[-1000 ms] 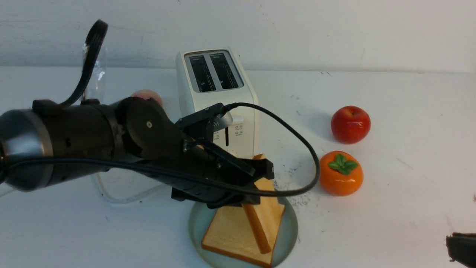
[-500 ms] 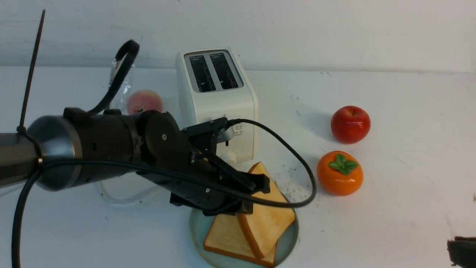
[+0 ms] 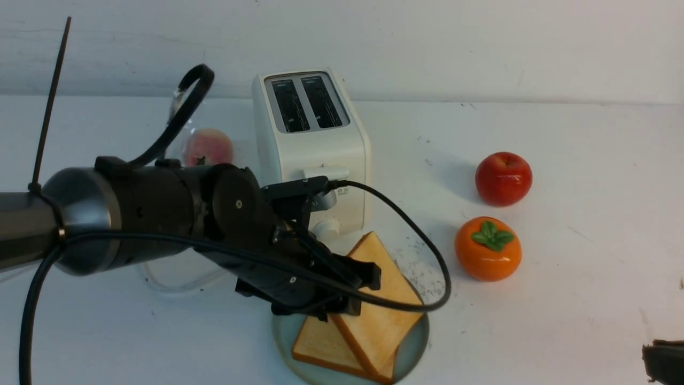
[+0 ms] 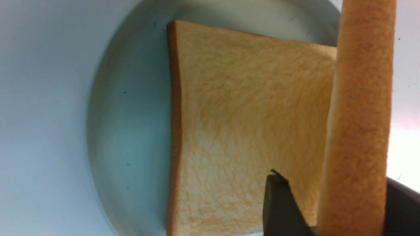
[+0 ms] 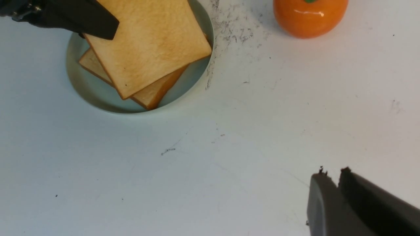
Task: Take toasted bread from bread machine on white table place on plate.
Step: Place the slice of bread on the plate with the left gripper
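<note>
While the left gripper (image 3: 360,291) hangs low over the plate (image 3: 414,342), I see its jaws parted, loose around one edge of the top toast slice (image 3: 382,315), which leans across the second slice (image 3: 315,345) on the plate, just in front of the bread machine (image 3: 315,144). My right gripper (image 5: 333,172) sits closed above the white table (image 3: 561,321).

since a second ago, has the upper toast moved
Yes. The upper toast, nearly on edge before, has tipped rightward, flatter onto the lower slice, toward the plate's right rim.
</note>
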Robot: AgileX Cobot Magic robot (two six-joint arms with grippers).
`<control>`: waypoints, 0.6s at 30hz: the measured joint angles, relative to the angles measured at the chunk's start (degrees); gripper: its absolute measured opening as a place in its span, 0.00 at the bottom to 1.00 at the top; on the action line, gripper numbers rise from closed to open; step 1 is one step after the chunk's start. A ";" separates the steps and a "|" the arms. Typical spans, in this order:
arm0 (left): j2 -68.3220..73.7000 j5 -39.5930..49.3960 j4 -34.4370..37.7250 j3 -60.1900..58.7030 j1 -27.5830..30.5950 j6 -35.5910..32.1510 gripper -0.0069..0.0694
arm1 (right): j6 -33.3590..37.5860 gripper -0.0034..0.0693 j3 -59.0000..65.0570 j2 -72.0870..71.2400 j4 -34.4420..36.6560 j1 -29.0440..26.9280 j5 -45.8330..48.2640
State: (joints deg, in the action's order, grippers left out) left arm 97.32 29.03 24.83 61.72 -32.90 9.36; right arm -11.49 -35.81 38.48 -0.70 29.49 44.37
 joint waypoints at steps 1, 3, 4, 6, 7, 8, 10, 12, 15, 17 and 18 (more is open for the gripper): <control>0.00 0.36 -1.80 0.00 0.00 1.26 0.55 | 0.00 0.14 0.00 0.00 0.00 0.00 0.00; 0.00 1.06 -5.41 0.00 0.00 4.58 0.56 | 0.00 0.14 0.00 0.00 0.00 0.00 0.00; 0.00 1.15 -5.85 0.00 0.00 4.58 0.56 | 0.00 0.14 0.00 0.00 0.00 0.00 0.00; 0.00 2.42 -12.63 0.00 0.00 11.62 0.57 | 0.00 0.14 0.00 0.00 0.00 0.00 0.00; 0.00 2.85 -14.50 0.00 0.00 13.70 0.57 | 0.00 0.14 0.00 0.00 0.00 0.00 0.00; 0.00 3.22 -15.87 0.00 0.00 15.76 0.57 | 0.00 0.14 0.00 0.00 0.00 0.00 0.00; 0.00 4.54 -20.48 0.00 0.00 20.50 0.57 | 0.00 0.14 0.00 0.00 0.00 0.00 0.00; 0.00 5.27 -23.23 0.00 0.00 23.66 0.57 | 0.00 0.14 0.00 0.00 0.00 0.00 0.00; 0.00 6.18 -26.38 0.00 0.00 27.02 0.57 | 0.00 0.14 0.00 0.00 0.00 0.00 0.04; 0.00 6.67 -27.38 0.00 0.00 28.01 0.57 | 0.00 0.14 0.00 0.00 0.00 0.00 0.04; 0.00 6.73 -27.62 0.00 0.00 28.18 0.57 | 0.00 0.15 0.00 0.00 0.00 0.00 0.04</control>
State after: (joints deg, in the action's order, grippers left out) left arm 97.32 35.76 -2.79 61.72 -32.90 37.54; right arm -11.49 -35.81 38.48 -0.70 29.49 44.40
